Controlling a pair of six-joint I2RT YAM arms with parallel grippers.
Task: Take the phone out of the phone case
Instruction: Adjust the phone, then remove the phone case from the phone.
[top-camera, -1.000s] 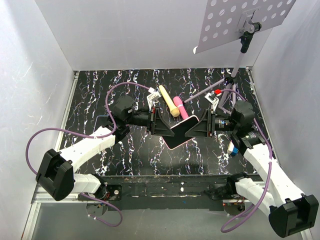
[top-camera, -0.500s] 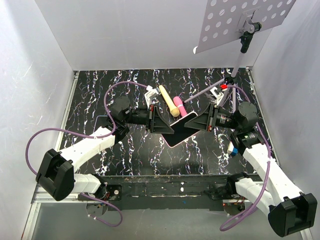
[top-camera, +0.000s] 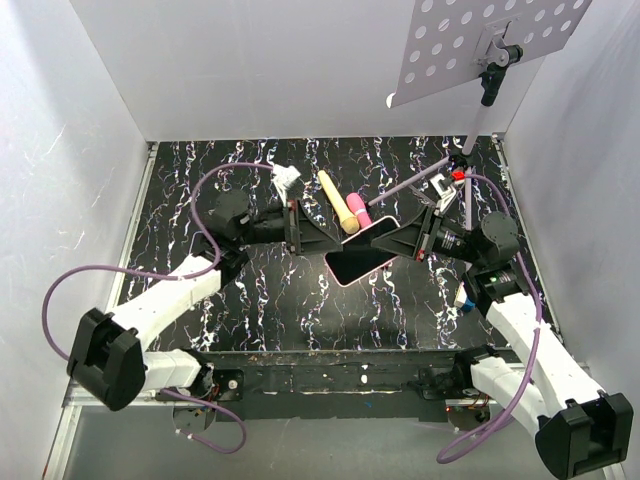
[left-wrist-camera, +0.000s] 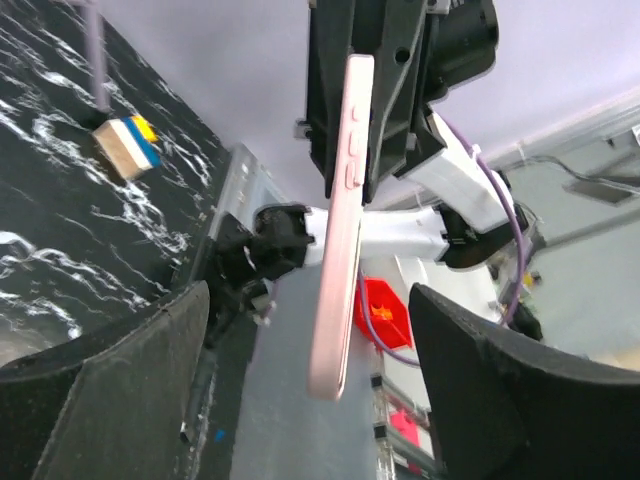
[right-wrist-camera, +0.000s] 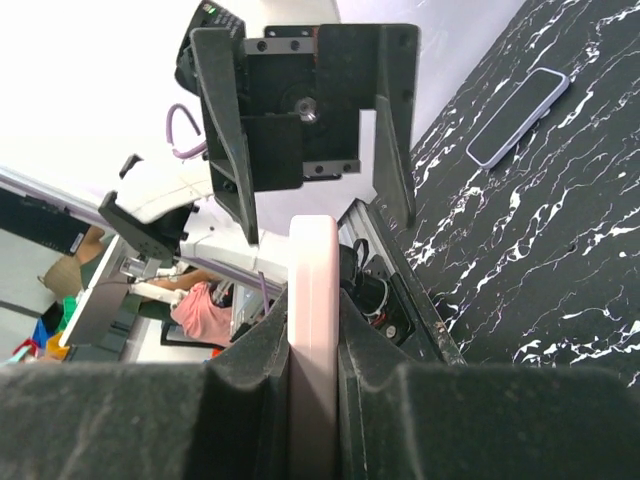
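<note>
The phone (top-camera: 360, 262) shows its black screen inside the salmon-pink phone case (top-camera: 344, 280), which hangs tilted above the table's middle. My right gripper (top-camera: 392, 245) is shut on the case's right end. In the right wrist view its fingers (right-wrist-camera: 250, 370) press both faces of the case (right-wrist-camera: 313, 270), seen edge-on. My left gripper (top-camera: 322, 240) stands open just left of the case. In the left wrist view the case (left-wrist-camera: 340, 230) hangs free between the wide-apart fingers (left-wrist-camera: 150, 350), touching neither.
A cream stick (top-camera: 338, 203) and a pink stick (top-camera: 362, 215) lie behind the case. A second bare phone (right-wrist-camera: 520, 118) lies flat on the marbled table. A blue-yellow block (top-camera: 465, 297) sits by the right arm. A perforated board (top-camera: 490, 50) stands back right.
My left gripper has let go of the case and opened wide. My right gripper has closed on the case's right end and holds it alone.
</note>
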